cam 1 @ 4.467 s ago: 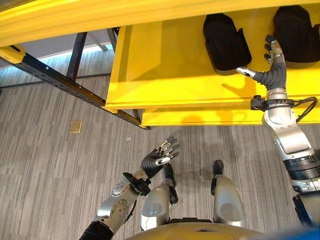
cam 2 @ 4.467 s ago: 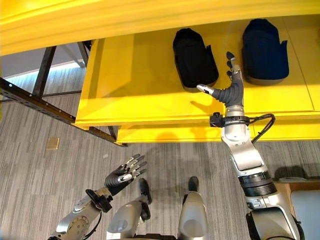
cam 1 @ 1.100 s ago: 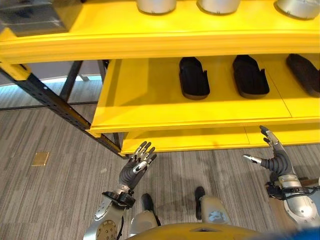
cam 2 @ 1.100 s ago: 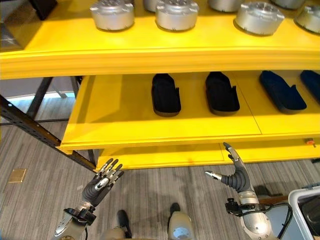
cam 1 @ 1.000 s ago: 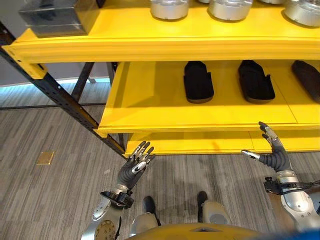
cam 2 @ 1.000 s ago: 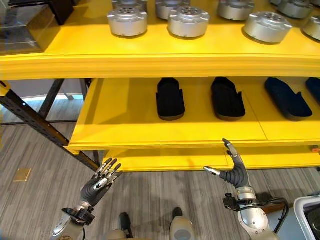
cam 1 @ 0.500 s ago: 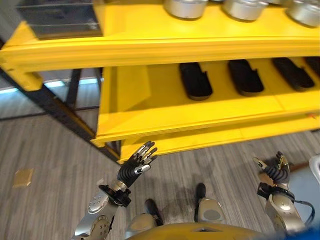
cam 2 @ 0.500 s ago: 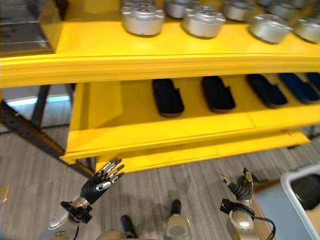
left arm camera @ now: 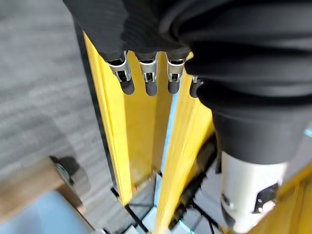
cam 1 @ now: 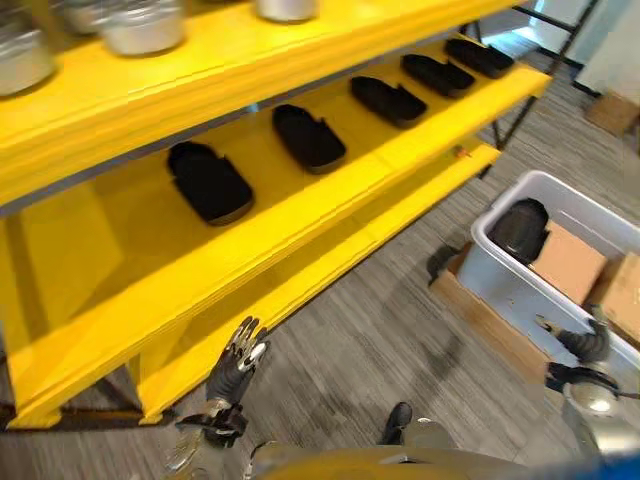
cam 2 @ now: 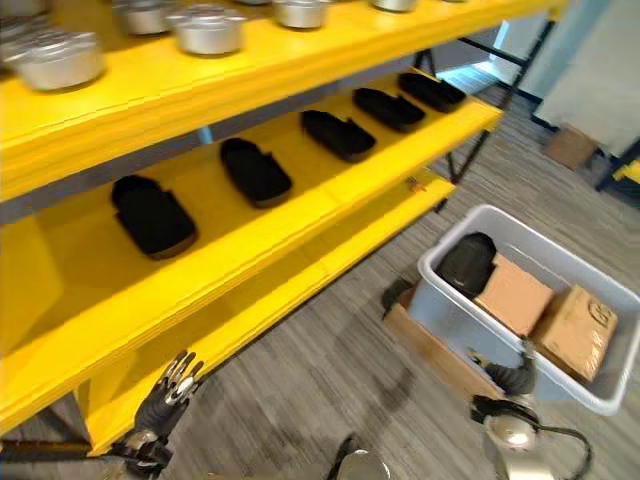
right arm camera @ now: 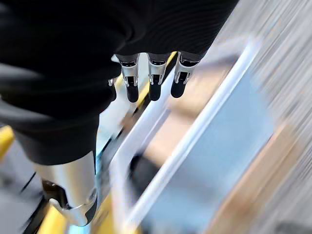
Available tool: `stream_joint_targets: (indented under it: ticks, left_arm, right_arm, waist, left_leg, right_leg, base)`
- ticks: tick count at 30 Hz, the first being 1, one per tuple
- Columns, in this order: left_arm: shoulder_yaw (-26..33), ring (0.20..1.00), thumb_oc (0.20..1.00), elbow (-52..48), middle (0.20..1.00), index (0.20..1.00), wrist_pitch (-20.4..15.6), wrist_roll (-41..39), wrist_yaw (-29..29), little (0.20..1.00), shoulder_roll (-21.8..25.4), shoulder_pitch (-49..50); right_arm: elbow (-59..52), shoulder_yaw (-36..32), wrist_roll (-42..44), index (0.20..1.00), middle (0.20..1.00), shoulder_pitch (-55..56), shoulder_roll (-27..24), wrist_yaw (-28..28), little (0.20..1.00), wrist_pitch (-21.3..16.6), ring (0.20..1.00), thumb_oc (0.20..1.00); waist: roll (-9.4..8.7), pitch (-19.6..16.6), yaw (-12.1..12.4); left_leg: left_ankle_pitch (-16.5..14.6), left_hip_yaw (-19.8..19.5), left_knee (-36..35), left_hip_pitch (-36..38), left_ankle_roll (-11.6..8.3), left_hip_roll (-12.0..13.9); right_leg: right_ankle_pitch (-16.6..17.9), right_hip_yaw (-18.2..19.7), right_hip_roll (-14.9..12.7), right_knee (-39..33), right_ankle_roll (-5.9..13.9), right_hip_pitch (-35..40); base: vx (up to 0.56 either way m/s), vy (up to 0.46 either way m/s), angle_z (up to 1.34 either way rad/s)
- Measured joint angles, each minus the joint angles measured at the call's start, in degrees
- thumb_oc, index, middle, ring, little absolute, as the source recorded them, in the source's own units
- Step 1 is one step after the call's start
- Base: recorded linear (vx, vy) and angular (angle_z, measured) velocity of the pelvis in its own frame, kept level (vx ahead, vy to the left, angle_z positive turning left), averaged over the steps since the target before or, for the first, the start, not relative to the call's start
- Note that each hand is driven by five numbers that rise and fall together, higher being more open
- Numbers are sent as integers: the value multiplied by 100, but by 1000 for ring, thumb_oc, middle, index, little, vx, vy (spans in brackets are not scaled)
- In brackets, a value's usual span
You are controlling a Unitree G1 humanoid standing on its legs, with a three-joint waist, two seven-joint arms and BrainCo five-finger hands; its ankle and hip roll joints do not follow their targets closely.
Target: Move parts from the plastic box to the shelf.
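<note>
A pale plastic box point(cam 1: 497, 288) stands on the floor at the right. One black part point(cam 1: 516, 228) lies at its far end, next to two cardboard boxes point(cam 2: 513, 293). Several black parts point(cam 1: 208, 182) lie in a row on the middle board of the yellow shelf point(cam 1: 300, 225). My right hand point(cam 1: 582, 342) hangs open and empty just in front of the box's near wall. In the right wrist view its fingers point(right arm camera: 151, 83) are straight, with the box rim past them. Low at the left, my left hand point(cam 1: 238, 362) is open and empty by the shelf's bottom board, fingers point(left arm camera: 147, 80) straight.
Silver round parts point(cam 2: 210, 28) sit on the top shelf board. The plastic box rests on a flat wooden board point(cam 1: 488, 322). Bare grey floor point(cam 1: 380, 330) lies between the shelf and the box. Another carton point(cam 1: 612, 110) stands far right.
The camera has swung right, bringing the plastic box into view. My right hand has moved from in front of the shelf to the box's near wall. The left hand stays open and low.
</note>
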Motion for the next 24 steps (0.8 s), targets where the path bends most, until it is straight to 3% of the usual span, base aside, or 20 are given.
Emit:
stream_joint_targets:
  ticks: [3, 7, 12, 17, 19, 20, 22, 24]
  left_arm:
    - [61, 1000, 1000, -94, 1000, 1000, -46, -17, 37, 1000, -26, -130]
    - [-102, 1000, 1000, -185, 1000, 1000, -16, -6, 24, 1000, 30, -236]
    - [-608, 1000, 1000, -184, 1000, 1000, -120, -61, -215, 1000, 384, -758]
    - [-1027, 1000, 1000, -443, 1000, 1000, -344, -90, -404, 1000, 331, -1892]
    - [-1289, 1000, 1000, -464, 1000, 1000, -441, -96, -418, 1000, 366, -2291]
    - [-1346, 1000, 1000, -462, 1000, 1000, -457, -95, -419, 1000, 357, -2416]
    - [-1395, 1000, 1000, -432, 1000, 1000, -535, -43, -410, 1000, 291, -2651]
    - [-1400, 1000, 1000, -436, 1000, 1000, -559, -45, -407, 1000, 143, -2743]
  right_arm:
    - [5, -31, -134, 1000, 1000, 183, -181, -157, 1000, 12, 1000, 1000]
    - [213, -146, -118, 1000, 1000, 47, -142, -547, 1000, 9, 1000, 1000]
    - [579, -62, -67, 1000, 1000, -860, -146, -651, 1000, -504, 1000, 1000]
    - [674, 144, -84, 1000, 1000, -1216, -166, -657, 1000, -694, 1000, 1000]
    - [645, 313, -336, 1000, 1000, -1370, -163, -589, 1000, -712, 1000, 1000]
    - [636, 372, -456, 1000, 1000, -1425, -159, -569, 1000, -730, 1000, 1000]
    - [638, 450, -626, 1000, 1000, -1520, -164, -468, 1000, -728, 1000, 1000]
    - [642, 450, -628, 1000, 1000, -1497, -183, -412, 1000, -724, 1000, 1000]
  waist:
    - [1, 73, -158]
    - [-121, 294, -163]
    - [-80, 587, -142]
    - [107, 696, -572]
    - [105, 696, -632]
    - [125, 689, -626]
    - [134, 674, -768]
    - [143, 667, -809]
  left_leg:
    - [292, -174, 18, -38, -119, 52]
    - [432, -248, -34, -107, -107, 85]
    - [435, -1224, 320, -51, -125, 36]
    - [475, -1257, 255, 33, -164, 39]
    - [519, -1313, 306, 154, -213, 40]
    - [602, -1303, 327, 224, -241, 48]
    - [1128, -1338, 313, 197, -534, 67]
    - [1190, -1346, 222, 207, -617, 8]
  right_leg:
    - [-63, 165, 73, 73, -21, -202]
    - [-128, 420, 123, 261, -78, -529]
    - [-228, 1263, 205, 798, -204, -1145]
    - [-228, 1389, 300, 900, -207, -1360]
    - [-384, 1487, 277, 1250, -363, -1505]
    - [-435, 1574, 324, 1300, -437, -1506]
    - [-466, 1650, 307, 1233, -435, -1430]
    - [-538, 1647, 385, 1203, -544, -1305]
  base:
    - [25, -308, -43]
    - [25, -247, -33]
    - [56, -199, -82]
    - [64, -147, -31]
    - [99, -143, -44]
    - [89, -122, -49]
    - [77, -121, -20]
    - [141, -160, 3]
